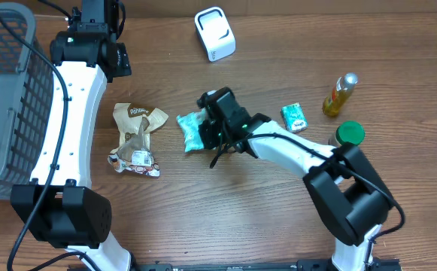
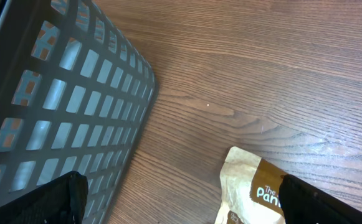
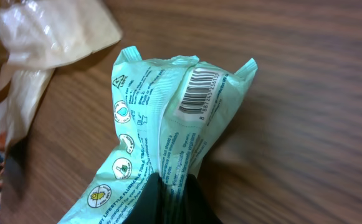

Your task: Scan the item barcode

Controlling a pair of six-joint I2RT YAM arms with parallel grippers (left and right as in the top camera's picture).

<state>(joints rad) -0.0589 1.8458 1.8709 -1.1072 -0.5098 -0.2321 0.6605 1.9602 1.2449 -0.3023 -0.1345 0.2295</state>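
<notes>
Wipes pack [image 3: 168,124] pinched in right fingers [image 3: 144,208], barcode [image 3: 199,93] up; scanner [image 1: 214,34] at 12 o'clock, scan pending; left fingers [image 2: 43,199] spread, empty.

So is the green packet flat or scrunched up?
Scrunched. The mint-green plastic packet is gathered into creases where the black fingers of the right gripper pinch it, and its far end fans out.

Frame is filled by a brown wood-grain tabletop [image 1: 203,218]; it is lit evenly, with soft shadows cast.
</notes>
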